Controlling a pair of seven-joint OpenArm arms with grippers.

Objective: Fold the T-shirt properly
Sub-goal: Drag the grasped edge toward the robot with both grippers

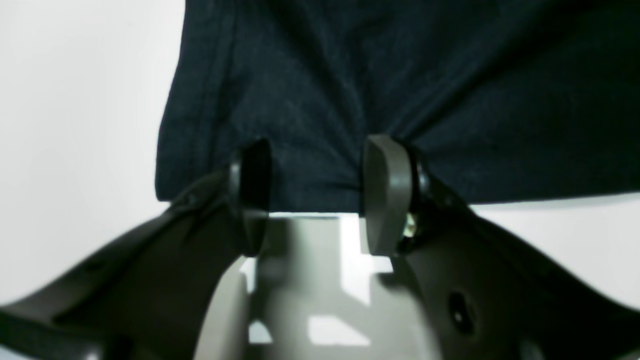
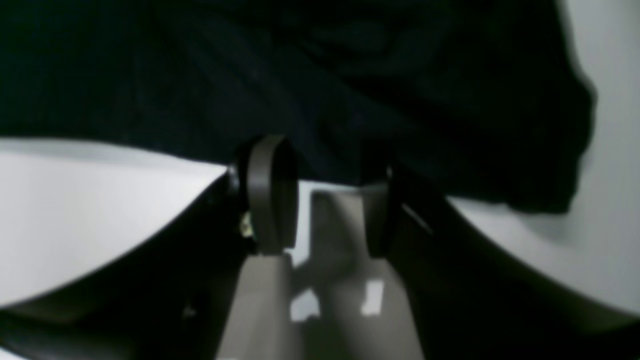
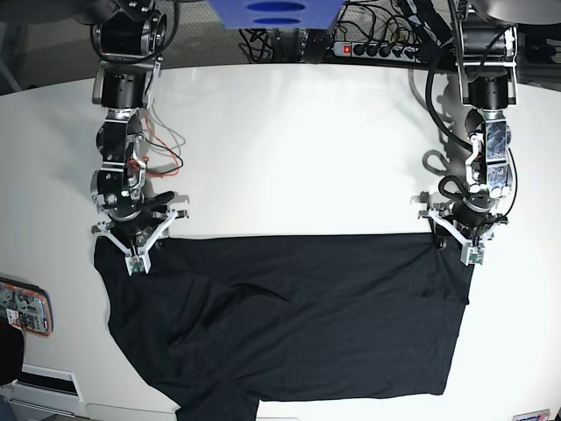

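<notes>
White tabletop (image 3: 289, 149) carries everything; base view looks down on it. Nearest the camera, the T-shirt (image 3: 298, 324) lies spread flat, black, with diagonal creases across its left half in base view and a bunched part running off the table's near edge. Small orange-and-white object (image 3: 22, 307) sits at the table's left edge, apart from the cloth.

Far straight edge of the shirt runs between both grippers. Right gripper (image 3: 140, 235) sits at that edge's corner on base view's left; its wrist view shows the fingers (image 2: 270, 192) set apart with dark cloth lying below them, not pinching the shirt edge. Left gripper (image 3: 463, 235) is at the opposite corner; wrist view shows fingers (image 1: 387, 192) likewise apart, fabric gathered in radiating creases below them.

Beyond the arms: power strip (image 3: 368, 48), tangled cables, blue object (image 3: 276, 13).
</notes>
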